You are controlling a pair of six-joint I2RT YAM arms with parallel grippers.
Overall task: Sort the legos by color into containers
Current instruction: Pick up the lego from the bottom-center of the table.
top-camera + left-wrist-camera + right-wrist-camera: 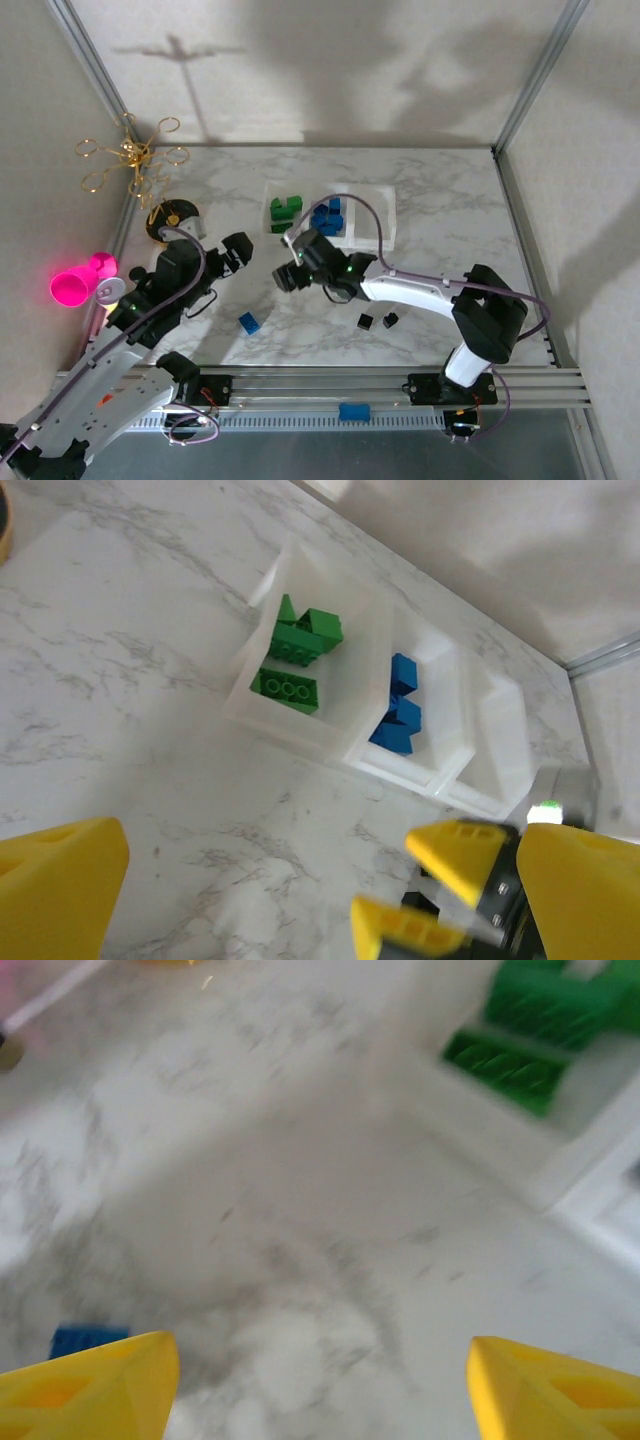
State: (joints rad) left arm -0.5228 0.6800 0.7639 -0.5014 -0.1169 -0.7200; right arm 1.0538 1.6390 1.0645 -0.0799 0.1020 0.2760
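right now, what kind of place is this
Probably a robot lab test cell: marble-look table boxed in by white walls on a metal frame, left arm and right arm bolted to a rail, trays set out for sorting.

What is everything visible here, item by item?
containers: three, translucent white, row on table, far middle
green legos: a few, green, left container
blue legos: a few, blue, middle container
loose lego: one, blue, near left of table
black legos: two, black, near right of table
block: one, blue, on front rail
cup: one, pink, left edge
dish: one, black and gold, table's far left
wire ornament: one, gold, far left corner
left end effector: one, yellow-fingered, open, above table
right end effector: one, yellow-fingered, open, near containers
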